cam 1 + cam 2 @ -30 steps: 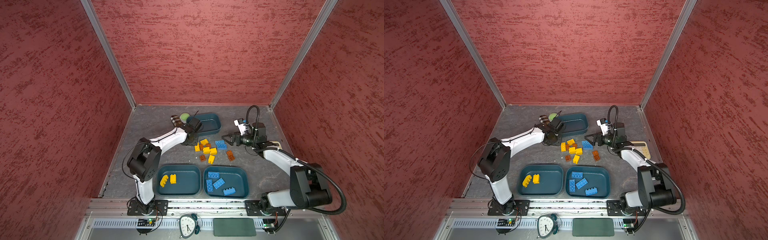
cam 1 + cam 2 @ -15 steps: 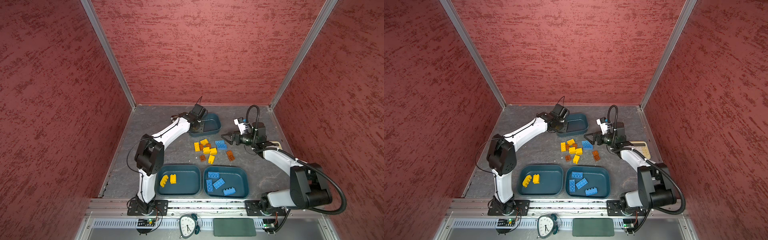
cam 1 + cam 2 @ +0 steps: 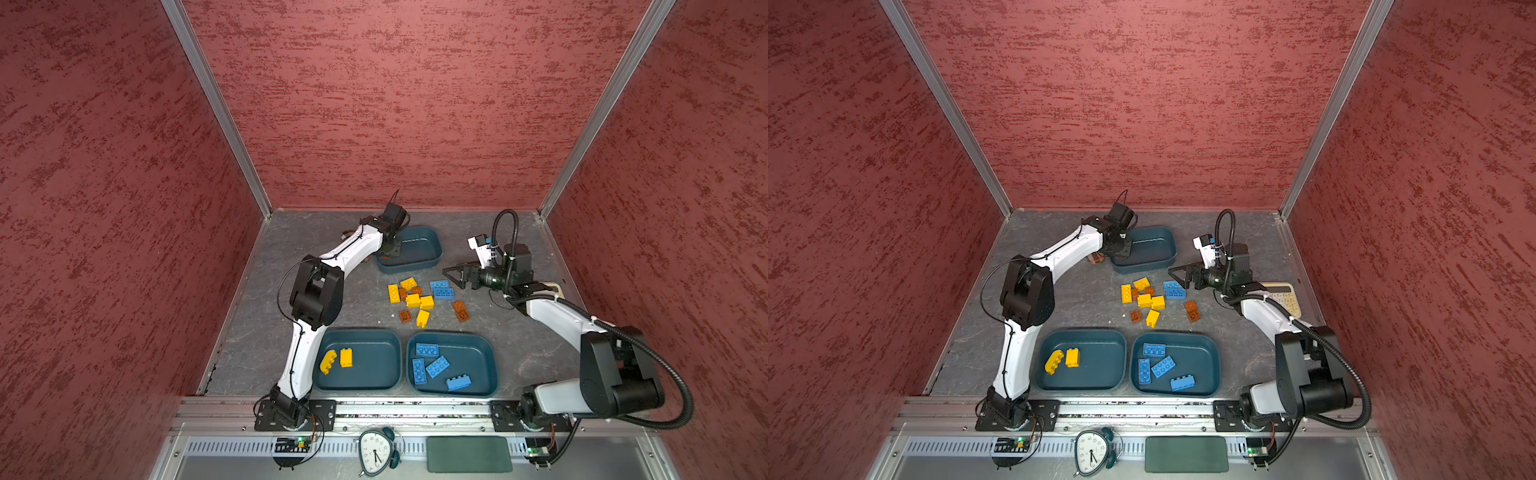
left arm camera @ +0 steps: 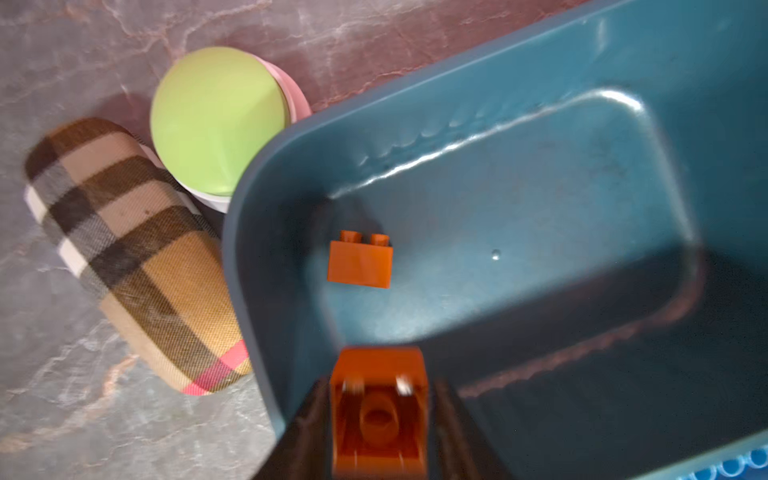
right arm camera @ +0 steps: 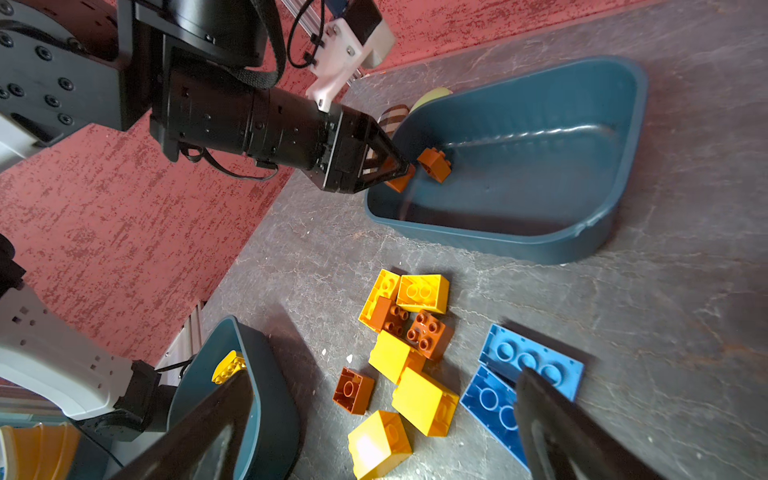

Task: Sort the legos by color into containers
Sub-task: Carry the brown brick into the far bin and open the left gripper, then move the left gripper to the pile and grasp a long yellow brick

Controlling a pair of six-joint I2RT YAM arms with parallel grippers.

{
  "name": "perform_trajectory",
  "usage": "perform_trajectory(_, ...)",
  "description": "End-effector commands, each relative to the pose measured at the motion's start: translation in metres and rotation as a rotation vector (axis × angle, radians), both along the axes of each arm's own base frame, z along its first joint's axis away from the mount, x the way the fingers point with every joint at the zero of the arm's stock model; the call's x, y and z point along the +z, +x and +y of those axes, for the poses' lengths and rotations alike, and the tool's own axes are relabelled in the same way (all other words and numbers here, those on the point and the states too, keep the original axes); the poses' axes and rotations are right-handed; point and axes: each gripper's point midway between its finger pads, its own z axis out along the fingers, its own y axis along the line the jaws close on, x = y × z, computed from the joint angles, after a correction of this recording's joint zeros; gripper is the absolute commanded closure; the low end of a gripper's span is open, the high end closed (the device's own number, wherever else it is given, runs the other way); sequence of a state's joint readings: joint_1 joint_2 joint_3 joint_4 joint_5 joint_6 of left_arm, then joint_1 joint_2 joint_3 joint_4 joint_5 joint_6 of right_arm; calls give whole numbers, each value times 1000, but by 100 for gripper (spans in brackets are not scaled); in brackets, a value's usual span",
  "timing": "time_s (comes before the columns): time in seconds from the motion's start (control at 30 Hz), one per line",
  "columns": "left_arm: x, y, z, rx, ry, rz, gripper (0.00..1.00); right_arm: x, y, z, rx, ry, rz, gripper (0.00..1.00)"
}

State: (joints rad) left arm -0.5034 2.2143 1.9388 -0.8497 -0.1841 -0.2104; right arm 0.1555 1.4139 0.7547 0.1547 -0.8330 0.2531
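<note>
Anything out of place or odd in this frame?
Sorting looks clean: the near-left tub, near-right tub and far tub each hold one color. One oddity: a plaid case and green-topped puck, not legos, sit right beside the far tub's corner.

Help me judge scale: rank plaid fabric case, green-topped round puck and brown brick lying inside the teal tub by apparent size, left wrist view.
1. Plaid fabric oblong case
2. Green-topped round puck
3. Brown studded brick in the teal plastic tub
</note>
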Motion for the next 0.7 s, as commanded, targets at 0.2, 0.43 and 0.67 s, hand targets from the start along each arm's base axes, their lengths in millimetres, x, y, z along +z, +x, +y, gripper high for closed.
perform_trajectory(0.2, 33, -31, -10, -31, -52, 2, 38, 6, 7, 1, 0, -24, -31, 1)
perform_trajectory(0.43, 27, -98, -11, -1, -117, 104, 35, 3, 7, 2, 2, -14, -22, 1)
perform_trajectory(0.67, -3, -147, -9, 62, -159, 205, 38, 1, 8, 3, 10, -6, -17, 1)
